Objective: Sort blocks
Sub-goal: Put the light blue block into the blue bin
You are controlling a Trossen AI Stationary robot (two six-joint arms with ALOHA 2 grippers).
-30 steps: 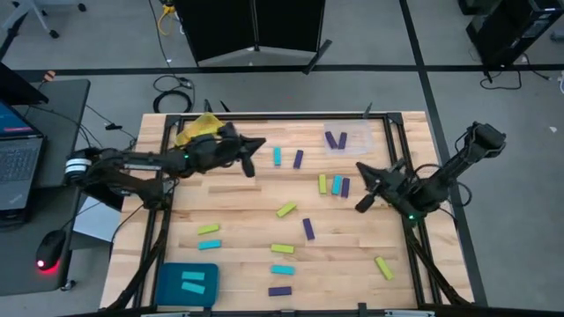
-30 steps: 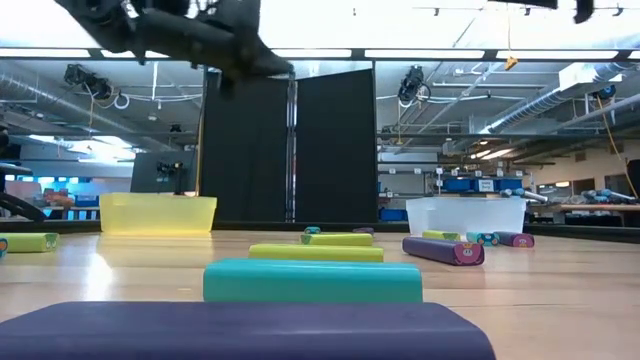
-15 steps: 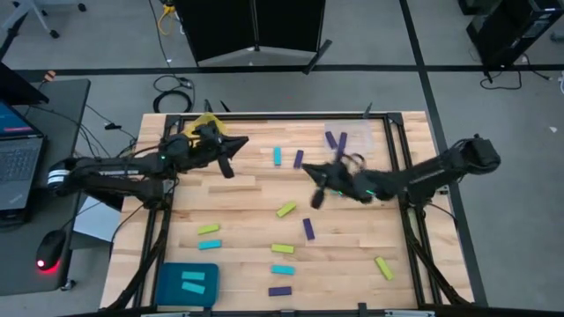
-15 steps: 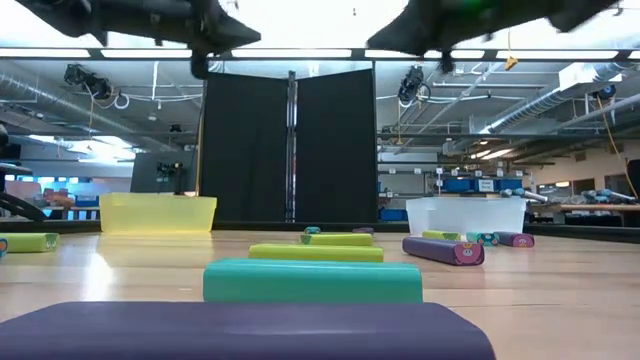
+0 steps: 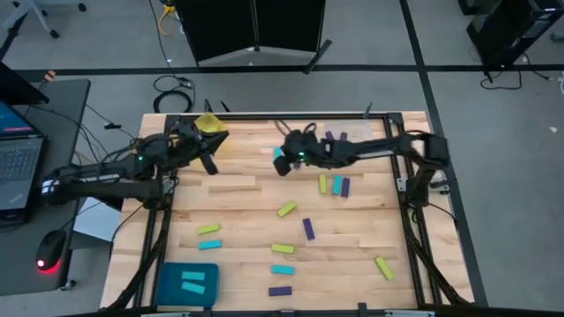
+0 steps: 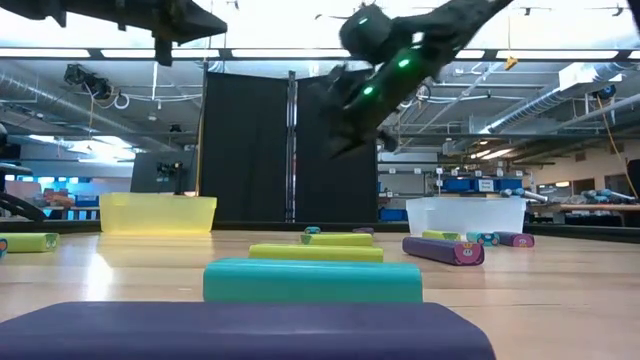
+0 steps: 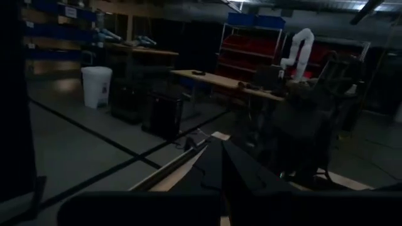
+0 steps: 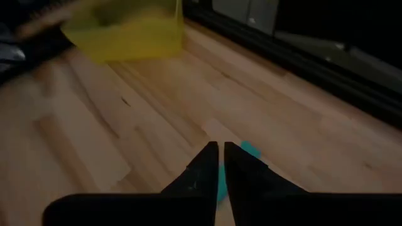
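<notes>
Yellow-green, cyan and dark purple blocks lie flat and scattered on the wooden table, such as a yellow-green one [image 5: 286, 210], a purple one [image 5: 308, 229] and a cyan one [image 5: 282, 269]. My right gripper [image 5: 281, 165] reaches across the table and hangs slightly open above a cyan block [image 8: 250, 150], well clear of the table in the low view [image 6: 338, 148]. My left gripper [image 5: 210, 162] is shut and raised [image 6: 160, 52], just beside the yellow tray [image 5: 210, 122]. Neither gripper holds a block.
A clear tray [image 5: 339, 138] at the far side holds purple blocks. A teal tray [image 5: 167, 286] at the near left corner holds two cyan blocks. A laptop [image 5: 18, 154] sits on a side table beyond the left edge. Bare wood lies between the two grippers.
My right arm has swung from the table's right edge across toward the left and far side, ending over the cyan block near the middle. My left gripper has drawn back toward the left edge, toward the yellow tray. No block has moved.
</notes>
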